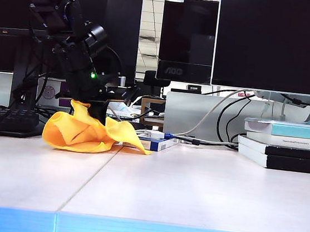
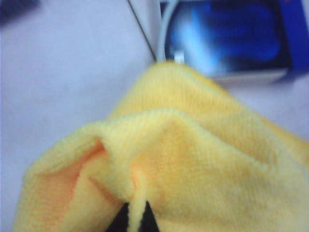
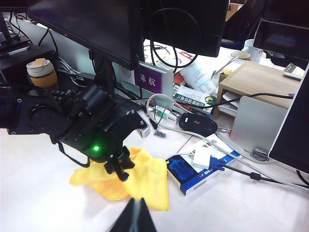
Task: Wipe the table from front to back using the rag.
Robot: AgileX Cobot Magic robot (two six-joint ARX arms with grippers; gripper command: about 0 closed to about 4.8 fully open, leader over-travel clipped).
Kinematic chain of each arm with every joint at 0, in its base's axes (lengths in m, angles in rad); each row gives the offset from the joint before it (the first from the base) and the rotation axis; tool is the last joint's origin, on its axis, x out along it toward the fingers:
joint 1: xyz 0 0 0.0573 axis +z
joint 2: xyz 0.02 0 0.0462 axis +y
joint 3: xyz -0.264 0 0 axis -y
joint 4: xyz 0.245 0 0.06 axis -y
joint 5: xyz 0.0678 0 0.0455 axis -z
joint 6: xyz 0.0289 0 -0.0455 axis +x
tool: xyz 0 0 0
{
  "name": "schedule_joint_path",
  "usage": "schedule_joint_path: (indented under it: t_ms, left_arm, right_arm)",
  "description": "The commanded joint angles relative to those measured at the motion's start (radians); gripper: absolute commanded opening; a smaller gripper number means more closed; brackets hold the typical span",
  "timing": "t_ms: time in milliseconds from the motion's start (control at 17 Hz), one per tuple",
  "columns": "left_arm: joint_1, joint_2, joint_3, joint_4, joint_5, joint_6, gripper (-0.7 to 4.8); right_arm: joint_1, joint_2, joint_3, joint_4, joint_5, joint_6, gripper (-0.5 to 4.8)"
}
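The yellow rag [image 1: 86, 131] lies bunched on the pale table [image 1: 191, 187], far back on the left by the seam line. My left gripper [image 1: 98, 111] comes down onto its top and is shut on a raised fold; in the left wrist view the cloth [image 2: 193, 159] fills the lower part of the picture, with a thin ridge pinched between the dark tips of that gripper [image 2: 136, 218]. In the right wrist view my right gripper [image 3: 136, 216] is shut and holds nothing. It is held high above the table [image 3: 38, 193], well away from the rag [image 3: 145, 179] and the left gripper [image 3: 120, 170].
A small blue-and-white box [image 1: 156, 143] with a cable lies just right of the rag. Behind it are monitors, cables and desk clutter. A keyboard [image 1: 3, 119] sits at the back left. Stacked books [image 1: 286, 145] stand at the back right.
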Motion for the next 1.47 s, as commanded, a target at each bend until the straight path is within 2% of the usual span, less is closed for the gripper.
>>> schedule_joint_path:
  t_ms: [59,472,826,943,1120,1474]
  left_arm:
    - [-0.002,0.013,-0.002,-0.016,0.006,0.003,-0.07]
    - [-0.015,0.056,-0.002,-0.145,0.05,0.004,-0.07]
    - [-0.098,0.055,-0.004,-0.257,0.044,0.042,-0.07]
    - [-0.101,0.055,-0.006,-0.275,0.034,0.042,-0.07]
    - [-0.094,0.055,-0.007,-0.336,-0.05,0.064,-0.07]
    - [-0.074,0.054,-0.007,-0.426,-0.055,0.069,-0.07]
  right_arm:
    - [0.0,-0.01,0.006,0.02,-0.003,0.0,-0.01]
    - [0.0,-0.034,0.006,0.02,-0.006,0.0,-0.01]
    - [0.0,-0.082,0.006,0.001,-0.006,0.0,-0.01]
    - [0.0,-0.089,0.006,0.001,-0.006,0.0,-0.01]
    - [0.0,-0.094,0.006,-0.002,-0.006,0.0,-0.01]
    - [0.0,-0.094,0.006,0.002,-0.006,0.0,-0.01]
